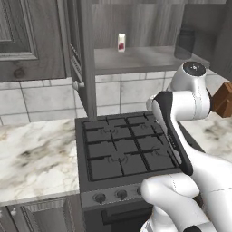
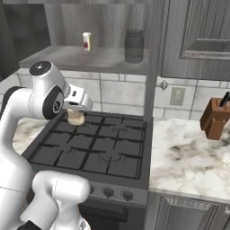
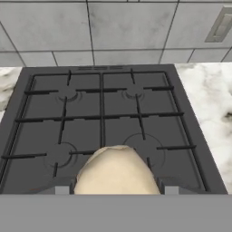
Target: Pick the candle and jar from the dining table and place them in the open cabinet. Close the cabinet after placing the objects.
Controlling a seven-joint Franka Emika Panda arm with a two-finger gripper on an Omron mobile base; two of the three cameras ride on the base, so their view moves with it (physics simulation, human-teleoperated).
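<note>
My gripper (image 2: 75, 115) is shut on the candle (image 2: 75, 118), a squat beige piece held above the front middle of the stove. In the hand view the candle (image 3: 117, 174) bulges up between the two fingertips (image 3: 62, 190) of the gripper (image 3: 117, 189). The jar (image 2: 134, 46), a grey glass cylinder, stands on the shelf of the open cabinet (image 2: 90, 58); from the left base it shows as the jar (image 1: 185, 41) at the right end of the cabinet (image 1: 136, 59) shelf. The dining table is out of view.
A small white carton (image 1: 121, 42) with a red mark stands on the same shelf. Below is a black gas stove (image 1: 122, 149) between marble counters. The open cabinet door (image 2: 152, 67) juts out edge-on. A brown knife block (image 2: 214, 117) sits on the right counter.
</note>
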